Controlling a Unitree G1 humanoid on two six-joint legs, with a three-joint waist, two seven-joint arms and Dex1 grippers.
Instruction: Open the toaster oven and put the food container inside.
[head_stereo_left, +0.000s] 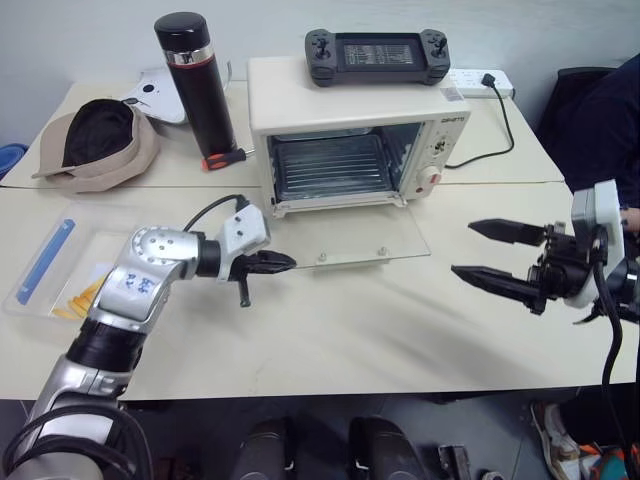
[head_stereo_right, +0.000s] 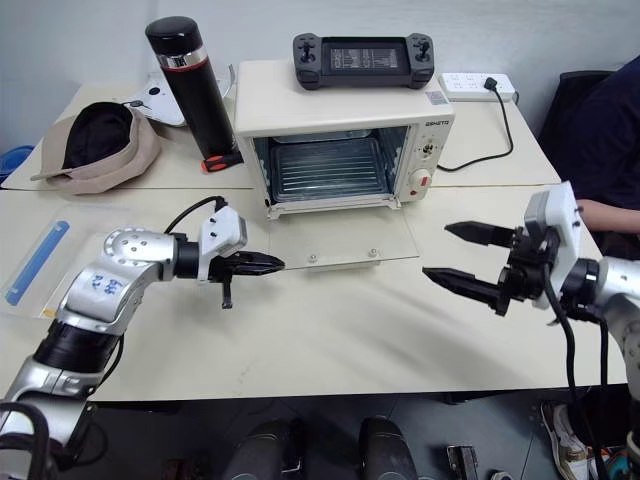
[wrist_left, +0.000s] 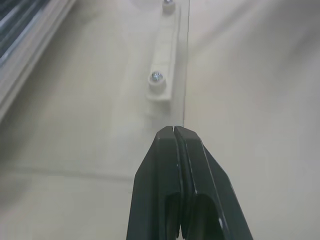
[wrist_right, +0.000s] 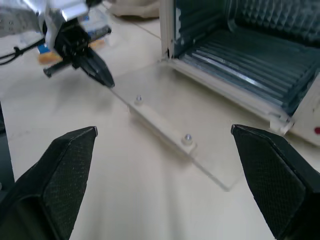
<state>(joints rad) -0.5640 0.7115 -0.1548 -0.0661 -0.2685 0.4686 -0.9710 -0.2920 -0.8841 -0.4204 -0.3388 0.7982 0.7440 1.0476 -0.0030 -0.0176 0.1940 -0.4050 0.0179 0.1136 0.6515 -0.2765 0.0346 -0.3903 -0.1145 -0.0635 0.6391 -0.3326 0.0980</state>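
- Cream-white metal is catching the eye first: the toaster oven (head_stereo_left: 355, 120) is sitting at the back of the worktop (head_stereo_left: 330, 330), its knobs running down its right side.
- Its glass door (head_stereo_left: 350, 240) is lying fully dropped, flat on the worktop, with the white handle bar (wrist_right: 161, 124) at the outer edge and the wire rack (head_stereo_left: 330, 168) showing inside.
- The left pincer (head_stereo_left: 285, 263) is hanging just off the door's left front corner, its black fingers pressed together and gripping nothing; from the wrist view its tips are pointing toward the end of the handle bar.
- The right pincer (head_stereo_right: 455, 256) is hovering well to the right of the door, its two fingers spread wide with nothing between them, pointing back toward the oven.
- The food container (head_stereo_left: 60, 270) is resting at the worktop's far left edge, partly behind the left arm, with its blue clip and yellow-orange strips showing, well apart from the oven.
- A black game controller (head_stereo_left: 377, 54) is lying on the oven's top.
- A tall black flask (head_stereo_left: 195, 80) is standing just left of the oven, an orange-handled tool (head_stereo_left: 222, 157) lying at its foot.
- A tan cap (head_stereo_left: 95, 145) is sitting farther left.
- A white power strip (head_stereo_left: 480, 82) is lying behind the oven, its black cable trailing over the worktop.
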